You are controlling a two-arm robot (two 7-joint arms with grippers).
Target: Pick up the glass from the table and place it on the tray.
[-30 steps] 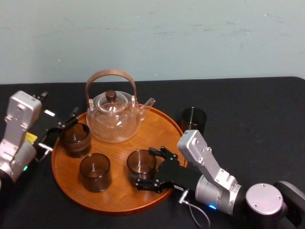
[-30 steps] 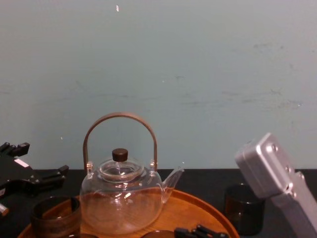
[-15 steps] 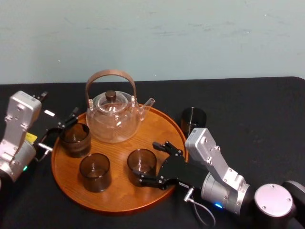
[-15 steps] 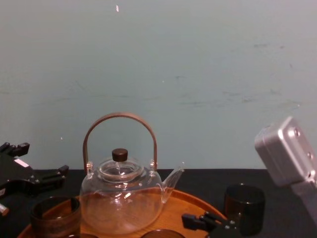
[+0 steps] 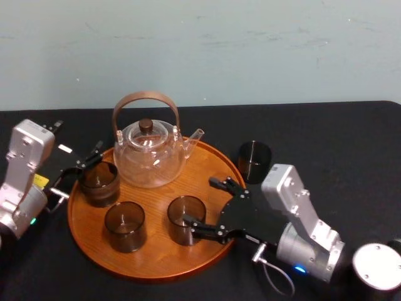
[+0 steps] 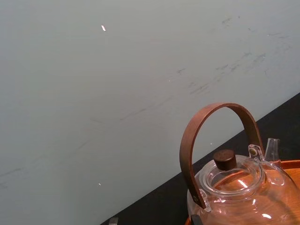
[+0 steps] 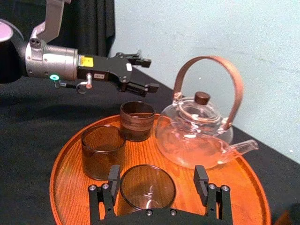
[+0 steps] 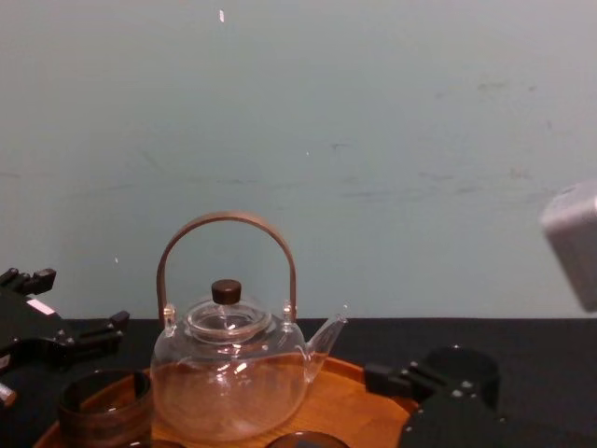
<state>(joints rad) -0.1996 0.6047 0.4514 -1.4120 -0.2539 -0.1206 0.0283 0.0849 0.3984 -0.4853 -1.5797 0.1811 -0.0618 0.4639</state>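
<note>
Black table point(image 5: 351, 144); teapot point(image 5: 149, 160) on crowded tray point(image 5: 207, 164).

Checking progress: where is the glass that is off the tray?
Head view: the dark glass stands on the table, right of the tray, near its rim.

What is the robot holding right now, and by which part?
Nothing. The right gripper is open and empty above a brown glass on the tray; the left gripper is open and empty.

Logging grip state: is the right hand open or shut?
Open: the right hand has its fingers spread wider than the dark glass cup standing on the round orange-brown wooden tray.
</note>
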